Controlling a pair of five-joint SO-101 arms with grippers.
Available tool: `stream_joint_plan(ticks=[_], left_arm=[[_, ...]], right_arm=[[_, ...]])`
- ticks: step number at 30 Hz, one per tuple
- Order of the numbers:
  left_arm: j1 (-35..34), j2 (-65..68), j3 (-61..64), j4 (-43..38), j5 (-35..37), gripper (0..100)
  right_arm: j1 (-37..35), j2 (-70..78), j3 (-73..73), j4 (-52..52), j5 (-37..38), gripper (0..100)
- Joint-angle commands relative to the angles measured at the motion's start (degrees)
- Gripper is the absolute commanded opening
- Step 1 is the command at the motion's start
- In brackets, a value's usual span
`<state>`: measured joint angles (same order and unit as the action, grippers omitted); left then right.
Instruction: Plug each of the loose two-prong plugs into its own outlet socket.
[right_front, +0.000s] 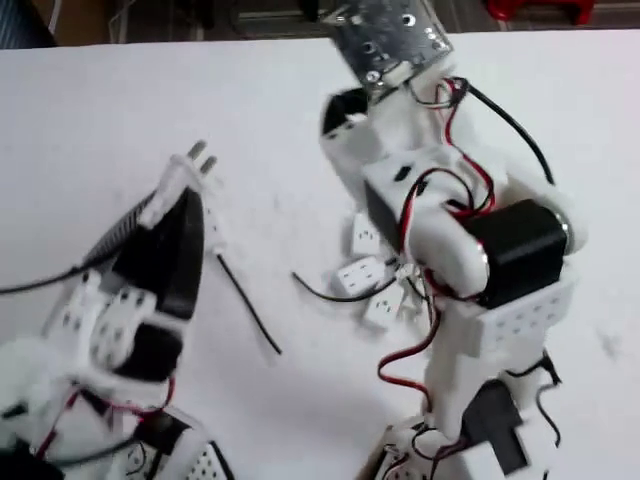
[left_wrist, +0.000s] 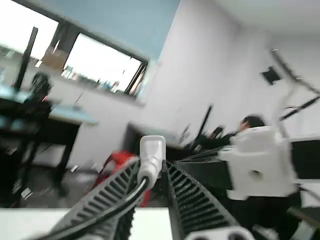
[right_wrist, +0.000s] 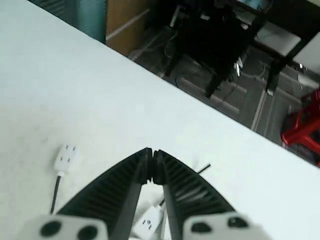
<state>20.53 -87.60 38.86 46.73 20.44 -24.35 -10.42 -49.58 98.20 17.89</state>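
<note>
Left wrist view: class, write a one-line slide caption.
Left claw clamps a white plug, its black cord trailing between the fingers.

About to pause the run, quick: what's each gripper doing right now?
Left gripper: closed on a white two-prong plug.
Right gripper: closed, holding nothing.

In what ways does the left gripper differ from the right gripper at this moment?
The left gripper is shut on a white plug, while the right gripper is shut with nothing in it. The left gripper points out toward the room, while the right gripper points down at the table, where a white socket lies. Both have the same black ribbed build.
</note>
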Motion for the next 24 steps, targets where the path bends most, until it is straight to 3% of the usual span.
stream_joint_plan(ticks=[1,7,14,24], left_arm=[[-3.91,11.91,-12.66,10.02,-0.62,2],[-4.62,22.73,-32.7,27.87,-9.58,2],[-7.43,32.4,-44.22,41.85,-12.04,2],[-9.89,46.46,-45.54,51.43,-38.51,2]], right_arm=[[4.97,-5.05,9.23,0.13,0.35,2.0],[11.12,-9.8,27.52,-0.13,0.09,1.9],[15.87,-10.59,44.92,-0.92,-0.09,1.9],[18.07,-10.42,72.44,-19.03,-0.18,2.1]])
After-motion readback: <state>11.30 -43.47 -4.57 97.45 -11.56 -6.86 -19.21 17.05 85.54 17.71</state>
